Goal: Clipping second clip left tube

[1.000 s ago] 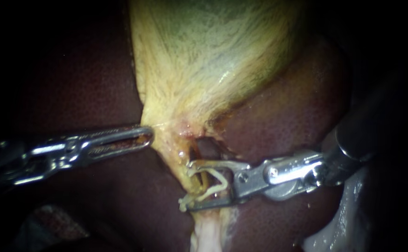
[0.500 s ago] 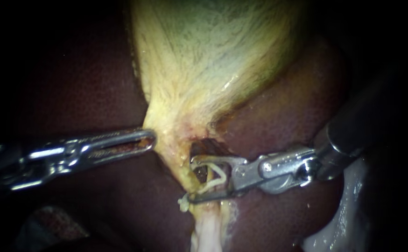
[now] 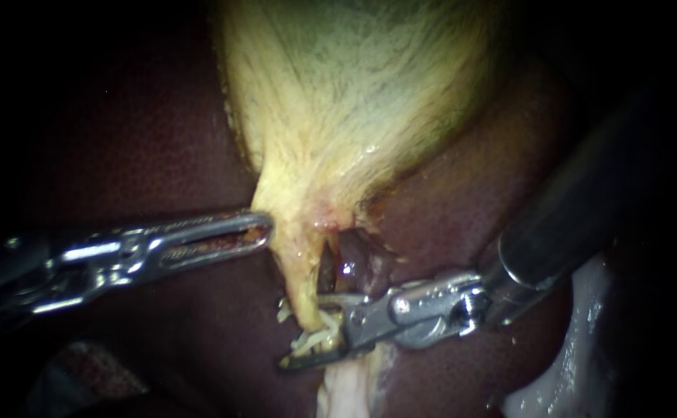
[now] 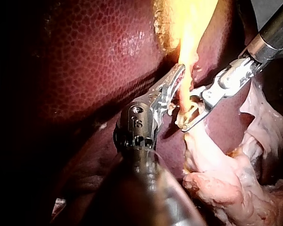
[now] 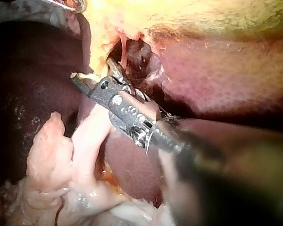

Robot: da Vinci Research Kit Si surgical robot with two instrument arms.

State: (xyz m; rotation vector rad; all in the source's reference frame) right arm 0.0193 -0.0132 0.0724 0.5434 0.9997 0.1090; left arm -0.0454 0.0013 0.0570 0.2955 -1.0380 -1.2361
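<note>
The yellow-green gallbladder (image 3: 354, 101) narrows down to the left tube (image 3: 301, 279), a yellow strand beside a dark window in the tissue. My right instrument (image 3: 311, 333) comes in from the right. Its jaws reach across the lower end of that tube, still open, holding an unclosed white clip (image 3: 317, 338) that wraps it. In the right wrist view the same jaws (image 5: 92, 80) end at the tube under the yellow tissue. My left instrument (image 3: 257, 227) lies level from the left, its jaws shut on the edge of the gallbladder neck, which also shows in the left wrist view (image 4: 177, 77).
Dark red liver (image 3: 470, 201) surrounds the gallbladder on both sides. A pale, fatty flap of tissue (image 3: 346, 387) hangs below the clip, and it looks lumpy in the left wrist view (image 4: 217, 169). A whitish fold lies at the lower right (image 3: 563, 371).
The right instrument has slid left and down along the tube, and its jaws are still apart, the clip not yet squeezed shut. The left instrument and the gallbladder neck have shifted slightly right.
</note>
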